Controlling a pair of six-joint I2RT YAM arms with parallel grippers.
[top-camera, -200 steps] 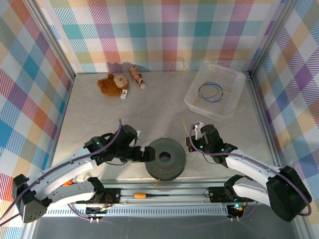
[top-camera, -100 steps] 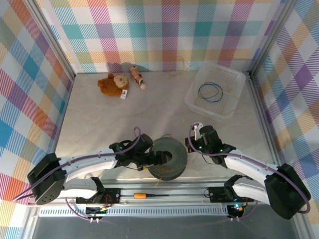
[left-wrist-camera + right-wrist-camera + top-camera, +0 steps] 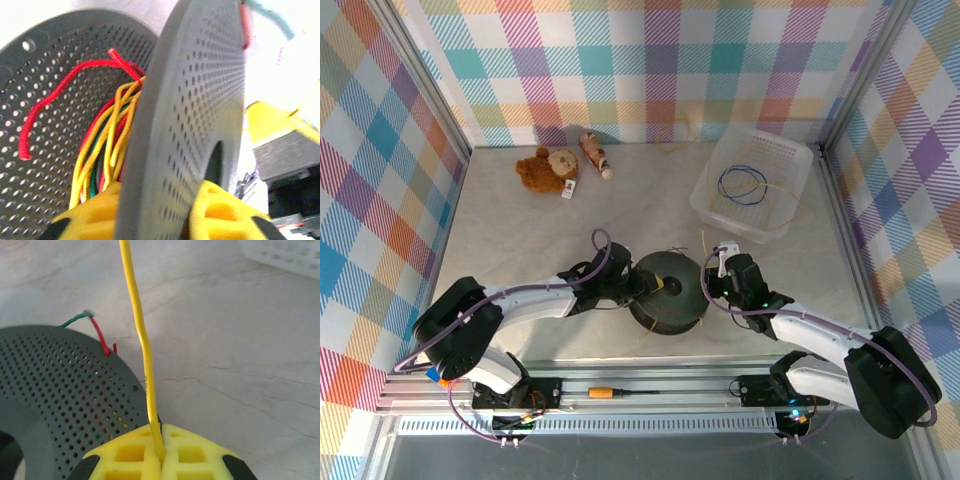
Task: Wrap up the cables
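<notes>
yellow cables (image 3: 116,135) — thin, coiled inside grey spool (image 3: 195,100); one strand (image 3: 144,340) straight, pinched in right tool (image 3: 161,460).

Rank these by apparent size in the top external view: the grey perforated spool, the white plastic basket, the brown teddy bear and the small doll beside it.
1. White plastic basket
2. Grey perforated spool, though it is tilted and so foreshortened
3. Brown teddy bear
4. Small doll

The spool (image 3: 190,100) looks matt, perforated, probably plastic, the cables (image 3: 135,305) glossy, the table (image 3: 240,340) smooth.
</notes>
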